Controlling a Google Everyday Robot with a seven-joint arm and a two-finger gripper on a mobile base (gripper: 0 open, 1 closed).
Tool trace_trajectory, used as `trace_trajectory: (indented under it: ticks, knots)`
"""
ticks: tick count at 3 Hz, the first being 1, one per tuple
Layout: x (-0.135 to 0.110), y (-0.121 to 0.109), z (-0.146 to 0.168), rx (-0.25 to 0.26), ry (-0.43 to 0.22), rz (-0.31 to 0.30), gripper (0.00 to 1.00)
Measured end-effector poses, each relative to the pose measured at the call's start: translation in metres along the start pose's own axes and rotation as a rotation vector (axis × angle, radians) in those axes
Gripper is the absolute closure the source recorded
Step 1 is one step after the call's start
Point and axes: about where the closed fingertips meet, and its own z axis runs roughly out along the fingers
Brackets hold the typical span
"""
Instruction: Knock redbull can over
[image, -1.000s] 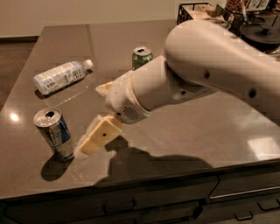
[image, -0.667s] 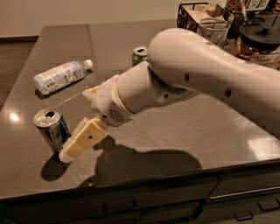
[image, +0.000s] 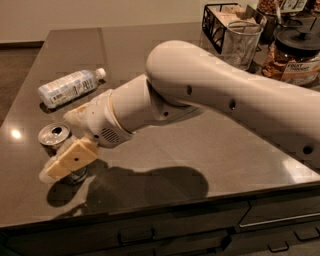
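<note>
The redbull can (image: 54, 136), slim and silver with an open top, stands near the counter's front left edge. My gripper (image: 71, 137) is right up against it with the fingers apart. The lower cream finger (image: 70, 159) lies across the front of the can's body and hides most of it. The upper finger (image: 76, 114) sits just behind and to the right of the can's top. The green can is hidden behind my arm.
A clear water bottle (image: 67, 88) with a white cap lies on its side at the back left. A wire basket (image: 216, 25), a glass (image: 241, 42) and a dark-lidded jar (image: 295, 57) stand at the back right. The counter's (image: 200, 150) front edge is close below the can.
My arm has swung left toward the can. The lower finger, which was beside the can, now covers its front. The green can has gone out of sight behind the arm.
</note>
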Motion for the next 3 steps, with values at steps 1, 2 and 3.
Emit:
trace_trajectory:
  ticks: [1,2,3]
  knots:
    - [-0.009,0.011,0.011,-0.042,-0.035,0.007,0.41]
    - [-0.022,0.019,0.012,-0.06,-0.045,0.006,0.64]
    - [-0.037,0.017,-0.002,-0.044,0.035,-0.015,0.88]
